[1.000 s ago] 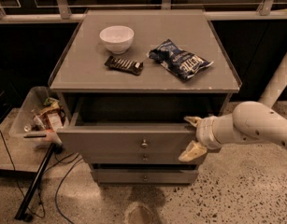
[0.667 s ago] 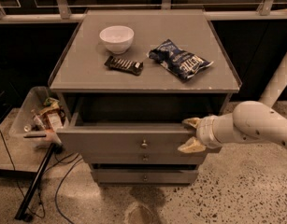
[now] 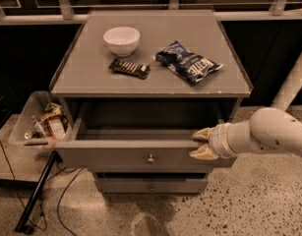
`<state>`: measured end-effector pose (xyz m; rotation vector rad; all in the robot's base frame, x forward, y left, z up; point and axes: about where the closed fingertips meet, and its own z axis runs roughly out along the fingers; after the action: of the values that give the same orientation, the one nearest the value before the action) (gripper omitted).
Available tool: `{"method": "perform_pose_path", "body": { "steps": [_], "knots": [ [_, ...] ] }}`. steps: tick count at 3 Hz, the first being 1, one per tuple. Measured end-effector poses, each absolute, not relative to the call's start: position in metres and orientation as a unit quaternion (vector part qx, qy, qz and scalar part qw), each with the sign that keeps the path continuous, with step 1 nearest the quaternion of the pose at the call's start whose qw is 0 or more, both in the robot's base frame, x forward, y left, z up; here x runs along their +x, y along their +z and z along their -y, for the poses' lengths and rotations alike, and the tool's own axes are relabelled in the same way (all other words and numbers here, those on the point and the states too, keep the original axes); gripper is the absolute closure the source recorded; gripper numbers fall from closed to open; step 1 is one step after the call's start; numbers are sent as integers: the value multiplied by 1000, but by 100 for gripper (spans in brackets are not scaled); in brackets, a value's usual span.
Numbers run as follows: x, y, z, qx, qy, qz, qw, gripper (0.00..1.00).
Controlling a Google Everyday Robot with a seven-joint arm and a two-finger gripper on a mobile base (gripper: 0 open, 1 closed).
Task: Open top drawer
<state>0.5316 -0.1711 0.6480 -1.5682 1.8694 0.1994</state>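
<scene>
The top drawer [image 3: 121,157] is a wide grey drawer with a small round metal knob [image 3: 150,159] in the middle of its front. It stands pulled out from the grey cabinet [image 3: 150,85], and its dim interior shows nothing inside. My gripper [image 3: 202,143] comes in from the right on a white arm. Its tan fingers [image 3: 203,154] sit at the right end of the drawer front, one above the top edge and one over the front face.
On the cabinet top lie a white bowl [image 3: 121,40], a dark snack bar [image 3: 129,68] and a blue chip bag [image 3: 188,61]. A lower drawer [image 3: 151,185] is shut. A clear bin of clutter [image 3: 38,124] stands at the left, with a black pole [image 3: 36,193] and cables on the floor.
The gripper has shifted slightly, its lower finger rising closer to the drawer front's right end. The drawer stands a little further out than before.
</scene>
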Motion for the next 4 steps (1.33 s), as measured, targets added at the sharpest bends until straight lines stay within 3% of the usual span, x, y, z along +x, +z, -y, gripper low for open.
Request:
{"method": "perform_pose_path", "body": {
  "steps": [1,2,4],
  "knots": [
    [531,653,171,-602,76,-718,340,100],
    [509,647,177,-594,77,-725,339,100],
    [509,647,177,-594,77,-725,339,58]
  ]
}}
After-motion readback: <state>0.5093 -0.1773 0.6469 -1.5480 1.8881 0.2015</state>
